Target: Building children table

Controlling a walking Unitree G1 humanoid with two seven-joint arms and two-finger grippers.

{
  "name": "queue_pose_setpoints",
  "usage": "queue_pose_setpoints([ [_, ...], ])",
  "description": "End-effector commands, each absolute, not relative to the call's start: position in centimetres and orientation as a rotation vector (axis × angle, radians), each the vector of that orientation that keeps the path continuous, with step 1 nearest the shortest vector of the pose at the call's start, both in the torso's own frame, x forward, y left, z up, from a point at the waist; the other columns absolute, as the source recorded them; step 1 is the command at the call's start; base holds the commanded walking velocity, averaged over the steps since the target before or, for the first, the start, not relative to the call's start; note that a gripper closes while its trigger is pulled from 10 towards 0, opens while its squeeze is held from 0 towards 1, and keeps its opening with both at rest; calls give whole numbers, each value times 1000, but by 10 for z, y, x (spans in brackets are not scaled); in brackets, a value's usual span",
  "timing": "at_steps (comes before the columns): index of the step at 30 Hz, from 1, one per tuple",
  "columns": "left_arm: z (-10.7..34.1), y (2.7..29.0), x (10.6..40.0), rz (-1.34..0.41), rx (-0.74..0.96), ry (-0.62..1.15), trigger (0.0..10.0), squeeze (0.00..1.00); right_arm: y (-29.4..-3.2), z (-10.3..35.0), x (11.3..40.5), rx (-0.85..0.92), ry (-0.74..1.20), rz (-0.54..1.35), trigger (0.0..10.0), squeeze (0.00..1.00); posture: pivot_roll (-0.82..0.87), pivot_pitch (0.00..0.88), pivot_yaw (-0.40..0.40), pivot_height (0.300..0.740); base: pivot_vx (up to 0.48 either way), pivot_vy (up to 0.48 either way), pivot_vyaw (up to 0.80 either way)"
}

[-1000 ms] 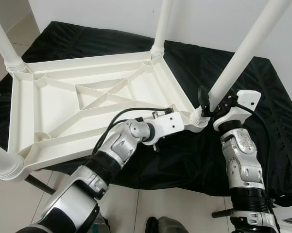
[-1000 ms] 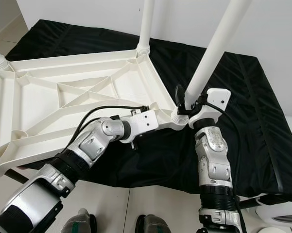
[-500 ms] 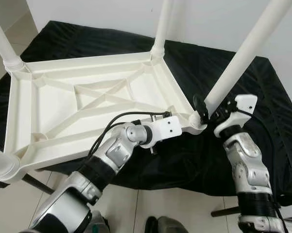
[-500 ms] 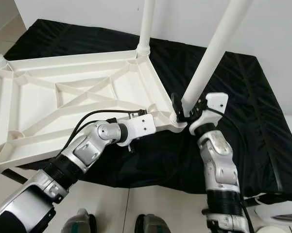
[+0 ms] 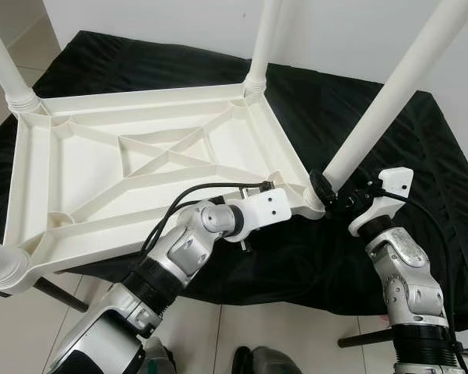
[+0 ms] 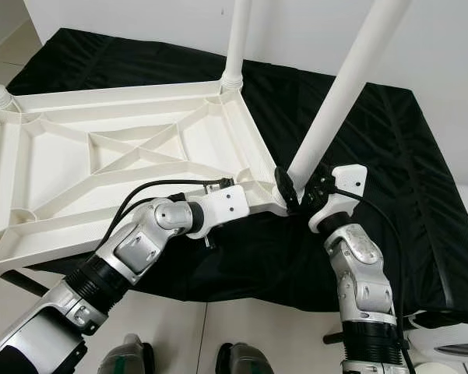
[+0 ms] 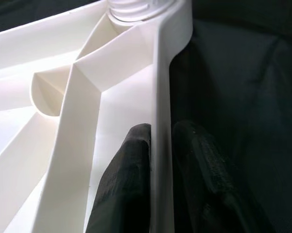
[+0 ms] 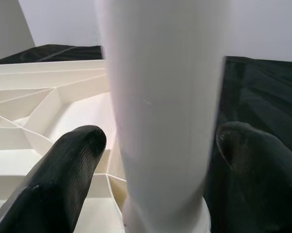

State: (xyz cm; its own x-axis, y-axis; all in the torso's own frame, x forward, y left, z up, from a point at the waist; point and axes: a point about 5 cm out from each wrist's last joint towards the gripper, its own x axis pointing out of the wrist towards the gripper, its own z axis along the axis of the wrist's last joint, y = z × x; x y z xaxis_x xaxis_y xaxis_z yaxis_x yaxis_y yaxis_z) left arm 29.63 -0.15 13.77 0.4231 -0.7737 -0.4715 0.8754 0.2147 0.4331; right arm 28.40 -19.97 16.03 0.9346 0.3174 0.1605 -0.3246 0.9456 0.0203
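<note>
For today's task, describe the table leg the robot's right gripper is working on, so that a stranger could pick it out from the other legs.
An upturned white tabletop lies on a black cloth, its legs pointing up. Go to the near corner on the robot's right, beside the left gripper clamping the rim. That leg leans outward, and the right gripper straddles its base.

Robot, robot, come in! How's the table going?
Left gripper shut on tabletop rim. Right gripper open around near leg. Nothing blocking.
</note>
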Motion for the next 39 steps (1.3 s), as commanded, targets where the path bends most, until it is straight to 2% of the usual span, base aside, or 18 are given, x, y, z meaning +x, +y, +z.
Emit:
queue_pose_setpoints([
  [1, 122, -2, 294, -1144, 697, 233, 10000, 0, -201, 159, 284, 41, -143, 342, 10000, 0, -11, 77, -78, 740, 0, 0, 0],
  [13, 114, -11, 300, -1101, 695, 273, 10000, 0, -202, 161, 288, 42, -150, 346, 10000, 0, -5, 57, -77, 740, 0, 0, 0],
  [23, 96, -8, 299, -1080, 707, 321, 10000, 0, -202, 161, 289, 29, -151, 358, 10000, 0, -2, 55, -80, 740, 0, 0, 0],
  [24, 95, -7, 301, -1071, 701, 331, 4510, 0, -202, 161, 289, 27, -152, 360, 10000, 0, -3, 56, -80, 740, 0, 0, 0],
  [26, 95, -7, 301, -1071, 701, 331, 4510, 0, -202, 161, 289, 27, -152, 360, 10000, 0, -3, 56, -80, 740, 0, 0, 0],
  [27, 94, -6, 302, -1066, 696, 336, 4941, 0, -202, 161, 290, 26, -153, 360, 10000, 0, -3, 57, -80, 740, 0, 0, 0],
  [28, 94, -6, 302, -1066, 696, 336, 4941, 0, -202, 161, 290, 26, -153, 360, 10000, 0, -3, 57, -80, 740, 0, 0, 0],
  [29, 94, -6, 302, -1073, 700, 340, 1451, 0, -201, 161, 290, 26, -154, 361, 10000, 0, -5, 58, -79, 740, 0, 0, 0],
  [31, 94, -6, 302, -1073, 700, 340, 1451, 0, -201, 161, 290, 26, -154, 361, 10000, 0, -5, 58, -79, 740, 0, 0, 0],
  [32, 91, -5, 301, -1081, 719, 356, 10000, 0, -201, 162, 290, 26, -156, 361, 10000, 0, -5, 58, -79, 740, 0, 0, 0],
  [39, 84, -4, 299, -1117, 766, 398, 10000, 0, -203, 164, 291, 24, -161, 357, 10000, 0, -12, 64, -74, 740, 0, 0, 0],
])
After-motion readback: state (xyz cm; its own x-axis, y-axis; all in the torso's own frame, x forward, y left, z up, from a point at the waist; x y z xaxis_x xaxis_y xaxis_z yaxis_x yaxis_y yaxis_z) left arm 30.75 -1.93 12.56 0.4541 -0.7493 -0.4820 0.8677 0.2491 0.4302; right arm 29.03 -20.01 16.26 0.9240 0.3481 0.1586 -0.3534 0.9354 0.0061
